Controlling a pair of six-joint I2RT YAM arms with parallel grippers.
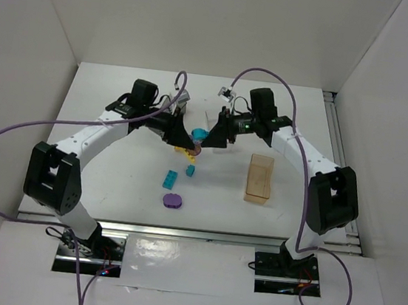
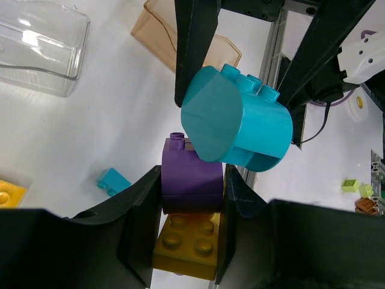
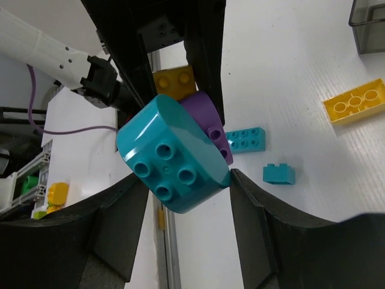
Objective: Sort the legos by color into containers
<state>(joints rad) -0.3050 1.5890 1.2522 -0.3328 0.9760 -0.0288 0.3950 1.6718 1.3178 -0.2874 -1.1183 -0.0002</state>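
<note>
A stack of three legos hangs above the table between my two grippers. A teal rounded brick (image 2: 240, 123) sits on a purple brick (image 2: 191, 183), which sits on a yellow brick (image 2: 187, 241). My left gripper (image 2: 191, 180) is shut on the purple and yellow bricks. My right gripper (image 3: 189, 174) is part open around the teal rounded brick (image 3: 171, 153). The grippers meet at the table's middle, the left (image 1: 183, 139) and the right (image 1: 207, 139). On the table lie a teal brick (image 1: 170, 179), a small teal brick (image 1: 190, 171), a purple oval (image 1: 173, 201) and a yellow brick (image 3: 355, 101).
The tan-orange bin (image 1: 259, 179) stands to the right of the loose bricks. The clear bin (image 2: 36, 45) and the dark grey bin (image 3: 368, 24) stand farther back. The arms' cables loop over both sides of the table.
</note>
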